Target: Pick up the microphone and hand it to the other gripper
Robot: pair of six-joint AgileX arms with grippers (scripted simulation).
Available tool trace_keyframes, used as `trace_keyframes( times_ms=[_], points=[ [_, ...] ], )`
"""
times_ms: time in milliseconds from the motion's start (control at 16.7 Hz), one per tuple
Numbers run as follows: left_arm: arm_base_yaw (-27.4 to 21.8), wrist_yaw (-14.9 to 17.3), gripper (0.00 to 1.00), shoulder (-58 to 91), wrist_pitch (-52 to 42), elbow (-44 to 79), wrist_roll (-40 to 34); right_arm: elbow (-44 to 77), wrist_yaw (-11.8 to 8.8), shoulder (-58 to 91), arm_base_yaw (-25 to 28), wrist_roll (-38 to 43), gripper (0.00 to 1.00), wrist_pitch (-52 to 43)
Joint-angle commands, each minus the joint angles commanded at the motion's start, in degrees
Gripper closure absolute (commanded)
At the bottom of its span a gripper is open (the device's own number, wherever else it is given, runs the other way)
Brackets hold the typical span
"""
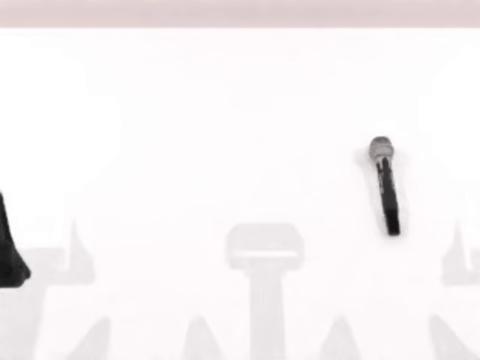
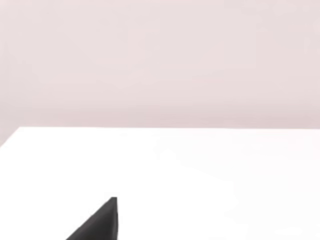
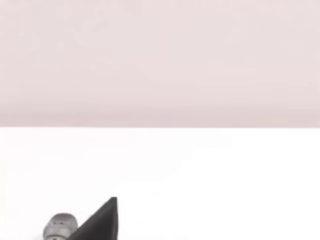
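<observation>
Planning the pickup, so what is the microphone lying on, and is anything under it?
The microphone lies flat on the bare white table, on its right side. Nothing else shows beneath it. In the right wrist view, a dark finger covers its handle.

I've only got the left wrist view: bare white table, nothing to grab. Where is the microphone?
Observer: The top view shows the microphone lying flat on the right side of the table, far from the left arm at the left edge.
Operator: Which way does it point?
Observer: Its grey mesh head points toward the table's far edge and its black handle toward the near edge, slightly tilted.
Operator: Is the right arm anywhere near it?
Observer: In the right wrist view the mesh head shows just beside the right gripper, which is not holding it.
</observation>
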State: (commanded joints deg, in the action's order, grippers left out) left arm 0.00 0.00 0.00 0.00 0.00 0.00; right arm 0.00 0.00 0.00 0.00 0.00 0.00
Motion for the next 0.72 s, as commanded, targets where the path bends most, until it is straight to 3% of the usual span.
trace_keyframes(
  times_ms=[360, 720],
  points=[
    [0.0, 0.0, 0.0, 0.0, 0.0, 0.0, 0.0, 5.9, 0.0, 6.0, 1.5, 1.5, 0.0, -3.9],
    [0.0, 0.0, 0.0, 0.0, 0.0, 0.0, 0.0, 28.0, 0.6, 33.0, 6.2, 6.9, 0.0, -18.6]
  ],
)
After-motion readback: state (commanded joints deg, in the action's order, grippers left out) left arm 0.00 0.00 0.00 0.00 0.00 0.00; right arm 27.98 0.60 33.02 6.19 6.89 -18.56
